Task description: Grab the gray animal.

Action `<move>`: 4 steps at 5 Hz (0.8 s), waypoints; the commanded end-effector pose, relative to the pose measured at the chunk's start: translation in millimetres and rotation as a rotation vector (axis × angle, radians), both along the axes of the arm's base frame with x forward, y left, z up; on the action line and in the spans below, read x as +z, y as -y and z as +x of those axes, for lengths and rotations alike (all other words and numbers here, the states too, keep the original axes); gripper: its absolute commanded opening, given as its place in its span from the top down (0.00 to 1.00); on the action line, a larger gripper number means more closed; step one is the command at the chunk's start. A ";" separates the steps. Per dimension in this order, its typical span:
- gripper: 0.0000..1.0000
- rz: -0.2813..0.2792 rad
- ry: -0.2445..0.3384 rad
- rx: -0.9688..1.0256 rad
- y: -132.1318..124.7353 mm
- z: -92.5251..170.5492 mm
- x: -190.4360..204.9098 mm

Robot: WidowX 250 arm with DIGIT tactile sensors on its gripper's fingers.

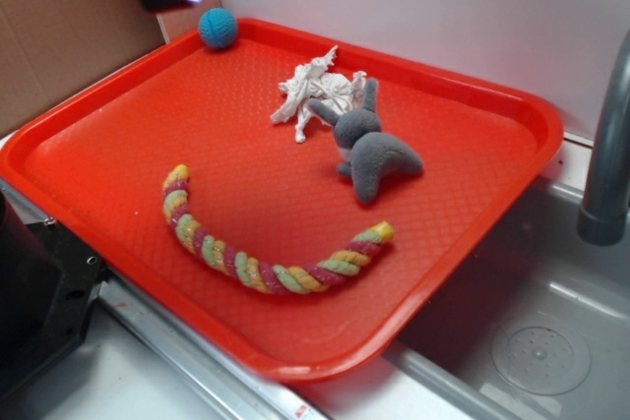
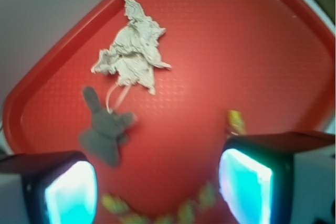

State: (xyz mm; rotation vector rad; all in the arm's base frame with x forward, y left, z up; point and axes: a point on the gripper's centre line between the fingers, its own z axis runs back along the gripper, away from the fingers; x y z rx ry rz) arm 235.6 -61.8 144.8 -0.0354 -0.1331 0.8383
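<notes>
Tool high above tray, fingers apart, empty. Advisable: centre over gray animal, clear of cloth, descend, close on body.

Quick count from where I'm standing: one red tray, and on it one gray animal, one white rag-like cloth bundle, one little blue knitted ball and one multicolored rope toy. So that's four loose things on a single tray. Off to the side there's one sink with one gray faucet pipe.
</notes>
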 end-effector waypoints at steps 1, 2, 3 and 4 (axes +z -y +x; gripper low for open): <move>0.00 0.051 0.055 0.061 14.7 26.8 -51.4; 0.00 0.066 0.026 0.066 17.6 29.0 -78.2; 0.00 0.081 0.041 0.102 19.3 31.2 -101.8; 0.00 0.135 0.071 0.095 26.0 33.7 -115.4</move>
